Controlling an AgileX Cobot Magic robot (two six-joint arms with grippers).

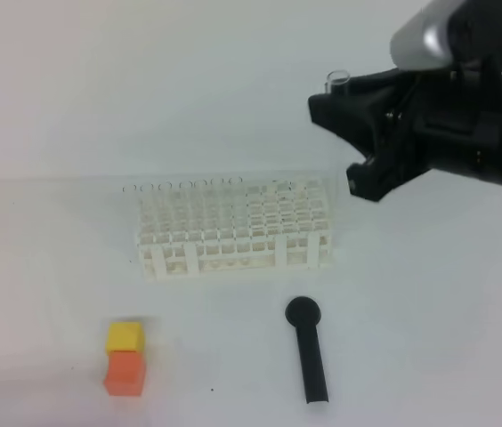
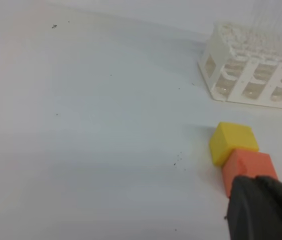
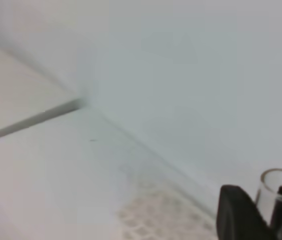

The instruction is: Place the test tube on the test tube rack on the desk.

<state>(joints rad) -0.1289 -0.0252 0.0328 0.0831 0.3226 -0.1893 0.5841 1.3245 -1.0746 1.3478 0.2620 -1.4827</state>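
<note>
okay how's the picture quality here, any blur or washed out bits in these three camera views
Exterior high view: bright and washed out, so the test tube rack fades into the desk; the right claw is soft. Left wrist view: blocks fairly sharp, the left claw a dark blur. Right wrist view: hazy throughout, only the test tube rim is readable.

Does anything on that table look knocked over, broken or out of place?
Nothing stands out. The test tube rack sits square and upright, the blocks and black stick lie apart, undisturbed, and the test tube is in the right gripper.
</note>
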